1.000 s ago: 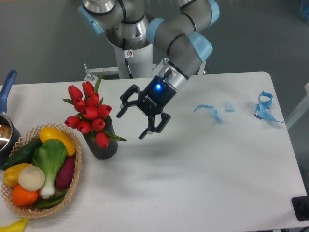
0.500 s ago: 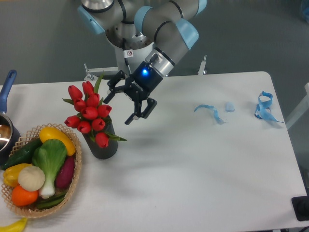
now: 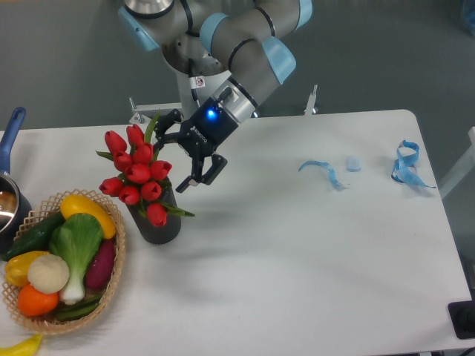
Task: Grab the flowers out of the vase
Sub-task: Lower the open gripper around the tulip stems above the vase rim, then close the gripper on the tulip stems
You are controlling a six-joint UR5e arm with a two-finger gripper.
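1. My gripper (image 3: 177, 152) hangs above the white table (image 3: 312, 252), just to the right of the flowers (image 3: 136, 172), with a blue light lit on the wrist body.
2. My jaws stand apart, with nothing between them. One finger (image 3: 165, 123) reaches toward the top of the bunch near a green leaf; the other (image 3: 200, 172) points down beside the right edge of the buds. Whether either finger touches a bud or leaf, I cannot tell.
3. The flowers, a tight bunch of red tulip buds with a few green leaves, sit in the vase (image 3: 159, 222), leaning a little to the left.
4. The vase is black and cylindrical, and stands upright on the table near its left side, just to the right of the wicker basket (image 3: 113, 278).
5. The basket holds mixed vegetables: a yellow pepper (image 3: 89, 212), a bok choy (image 3: 73, 245), a cucumber (image 3: 33, 234), a purple eggplant (image 3: 101, 263) and an orange round one (image 3: 37, 300), among others.
6. A pot with a blue handle (image 3: 10, 141) shows at the left edge.
7. Blue ribbon scraps (image 3: 404, 167) lie well apart, on the right side of the table.
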